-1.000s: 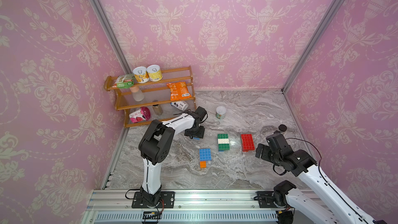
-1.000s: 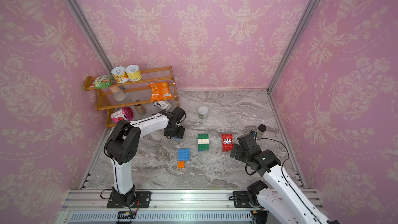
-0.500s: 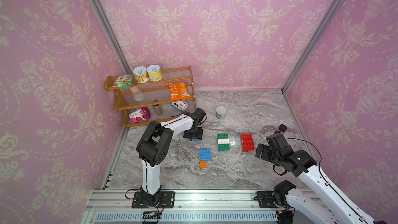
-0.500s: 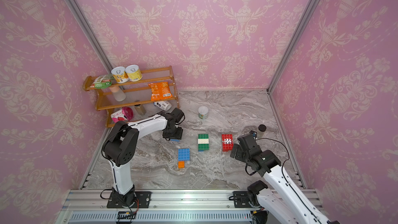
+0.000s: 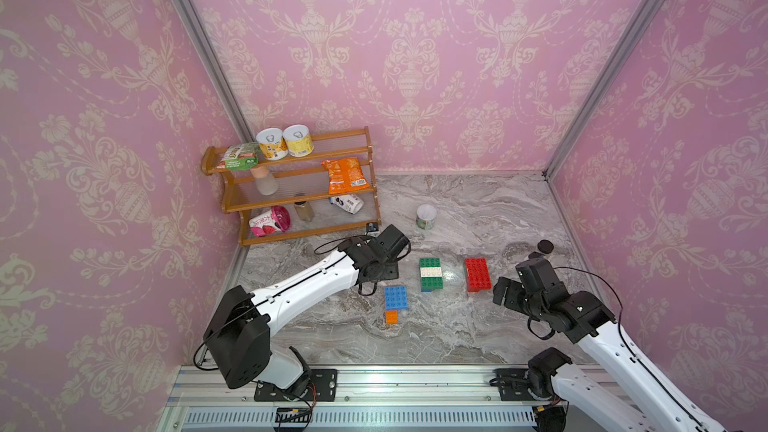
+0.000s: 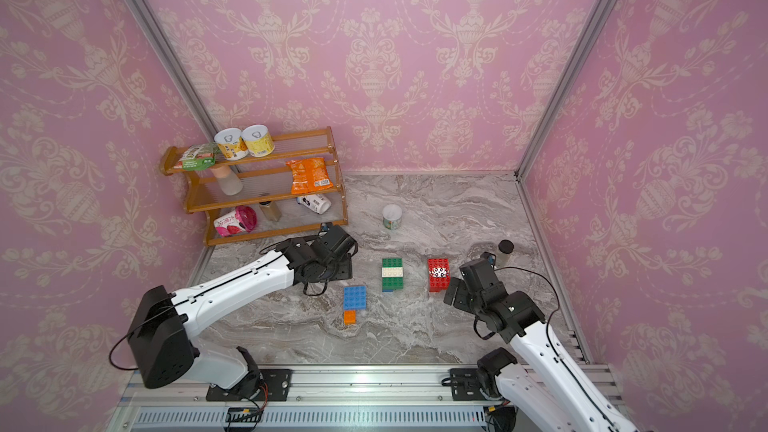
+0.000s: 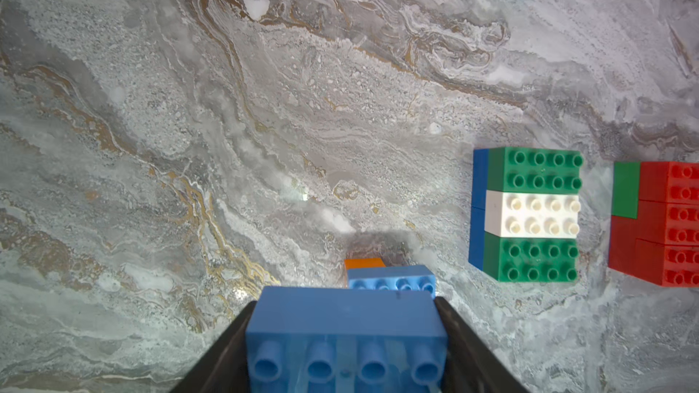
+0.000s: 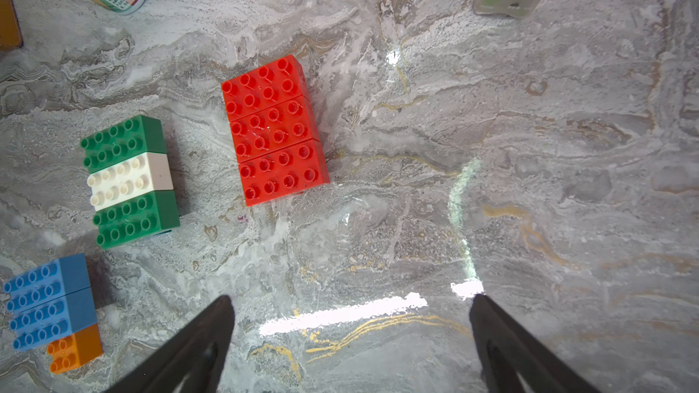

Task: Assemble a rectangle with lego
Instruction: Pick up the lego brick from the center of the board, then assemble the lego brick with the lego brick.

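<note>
Plainly, a blue brick was pinched by its two ends between the dark fingers of the left pincer, as seen in the left wrist view; a row of four studs was turned toward that camera. In both top views the held brick was hidden under the arm's black wrist, which was placed in the lower middle of the frame, just left of the green-and-white block and just above the blue slab; no contact with either could be made out. The blue slab was laid flat on the marble worktop, with a small orange brick set touching its lower edge. The green-and-white block, a white brick between two green ones, was seen stacked on a blue layer; the red block, three red bricks side by side, was placed to its right, parted from it by a strip of bare worktop. The right pincer was spread wide with nothing between its fingers; in both top views it was found at the lower right of the frame, near the red block but not touching it. A small can was stood further up the frame, above the blocks.
</note>
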Action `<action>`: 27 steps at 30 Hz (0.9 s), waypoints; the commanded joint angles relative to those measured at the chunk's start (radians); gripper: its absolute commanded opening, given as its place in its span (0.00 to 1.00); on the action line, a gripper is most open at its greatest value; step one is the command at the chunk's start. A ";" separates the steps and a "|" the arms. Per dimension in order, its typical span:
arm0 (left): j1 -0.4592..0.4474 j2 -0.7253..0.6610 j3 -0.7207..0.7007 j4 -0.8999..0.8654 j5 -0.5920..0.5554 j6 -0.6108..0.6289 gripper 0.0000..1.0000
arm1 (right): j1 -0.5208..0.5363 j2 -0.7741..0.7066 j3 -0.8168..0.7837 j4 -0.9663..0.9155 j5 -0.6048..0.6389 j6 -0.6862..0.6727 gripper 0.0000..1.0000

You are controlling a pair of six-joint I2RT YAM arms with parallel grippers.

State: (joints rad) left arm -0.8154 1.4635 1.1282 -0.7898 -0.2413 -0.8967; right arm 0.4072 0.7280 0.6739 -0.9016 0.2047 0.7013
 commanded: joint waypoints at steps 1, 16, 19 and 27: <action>-0.074 -0.022 -0.050 -0.052 -0.077 -0.184 0.00 | -0.006 0.015 -0.010 0.014 -0.034 -0.025 1.00; -0.339 0.083 -0.098 0.011 -0.084 -0.374 0.00 | -0.005 0.017 -0.018 0.023 -0.041 -0.028 1.00; -0.355 0.102 -0.116 0.026 -0.086 -0.382 0.00 | -0.005 0.013 -0.020 0.023 -0.033 -0.025 1.00; -0.358 0.136 -0.128 0.042 -0.066 -0.378 0.00 | -0.004 0.001 -0.020 0.019 -0.014 -0.023 1.00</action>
State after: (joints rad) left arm -1.1683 1.5848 0.9981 -0.7456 -0.3119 -1.2587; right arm 0.4072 0.7406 0.6609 -0.8761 0.1619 0.6807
